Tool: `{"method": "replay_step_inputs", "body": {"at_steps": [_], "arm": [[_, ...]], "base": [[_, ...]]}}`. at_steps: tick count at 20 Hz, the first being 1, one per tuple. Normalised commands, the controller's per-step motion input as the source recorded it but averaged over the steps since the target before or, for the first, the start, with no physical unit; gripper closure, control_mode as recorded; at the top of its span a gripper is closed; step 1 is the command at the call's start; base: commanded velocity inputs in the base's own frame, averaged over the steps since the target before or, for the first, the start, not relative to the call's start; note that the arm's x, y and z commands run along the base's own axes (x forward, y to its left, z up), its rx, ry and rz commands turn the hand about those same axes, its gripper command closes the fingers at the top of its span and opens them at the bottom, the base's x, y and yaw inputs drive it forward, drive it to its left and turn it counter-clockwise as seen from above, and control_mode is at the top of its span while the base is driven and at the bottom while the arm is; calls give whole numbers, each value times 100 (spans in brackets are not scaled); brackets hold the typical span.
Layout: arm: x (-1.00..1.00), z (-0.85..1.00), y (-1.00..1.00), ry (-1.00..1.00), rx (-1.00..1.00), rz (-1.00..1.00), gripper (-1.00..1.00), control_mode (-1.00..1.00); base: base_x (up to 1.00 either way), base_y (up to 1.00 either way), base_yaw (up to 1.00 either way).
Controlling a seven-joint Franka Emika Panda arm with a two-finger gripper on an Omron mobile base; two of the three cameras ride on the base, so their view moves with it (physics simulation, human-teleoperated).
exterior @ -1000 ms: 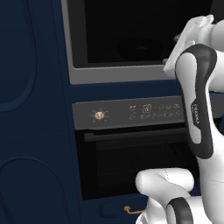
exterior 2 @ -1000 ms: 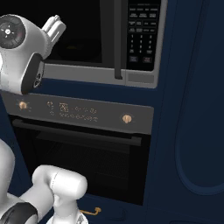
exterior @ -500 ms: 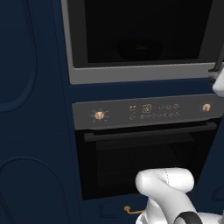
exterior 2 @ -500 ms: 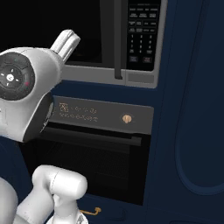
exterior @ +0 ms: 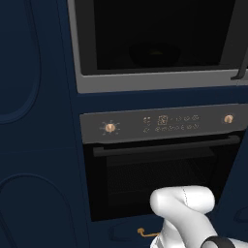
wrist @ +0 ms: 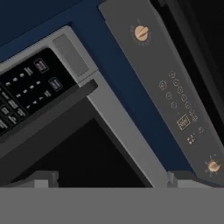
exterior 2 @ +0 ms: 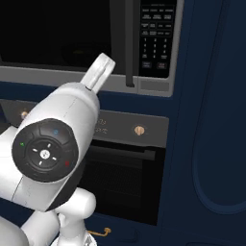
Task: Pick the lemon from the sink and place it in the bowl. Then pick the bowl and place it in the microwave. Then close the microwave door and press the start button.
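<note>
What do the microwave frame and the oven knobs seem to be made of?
Microwave frame: looks like brushed or painted grey metal, matte, with flat even shading; it could be plastic. Oven knobs: likely brass or copper-toned metal, given the warm golden colour and slight shine.

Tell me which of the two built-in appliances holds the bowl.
The upper one, the microwave: the bowl sits in its dark cavity. The oven below has copper knobs.

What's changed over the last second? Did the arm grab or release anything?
The arm pulled back from the microwave. It left the right side of the left base view and swung lower and nearer in the right base view. The hand is open and empty, with nothing taken or released. The microwave door stays closed, and the oven and the base are unmoved.
</note>
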Motion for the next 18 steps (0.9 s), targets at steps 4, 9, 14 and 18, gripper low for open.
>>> {"method": "replay_step_inputs", "body": {"at_steps": [4,9,14,18], "arm": [[32,-12,-13,0,0,0,-100,-100],[38,-14,-9,0,0,0,-100,-100],[53,-12,-8,0,0,0,-100,-100],[45,-16,-20,0,0,0,-100,-100]], "base": [[0,0,0],[0,0,0],[0,0,0],[0,0,0]]}}
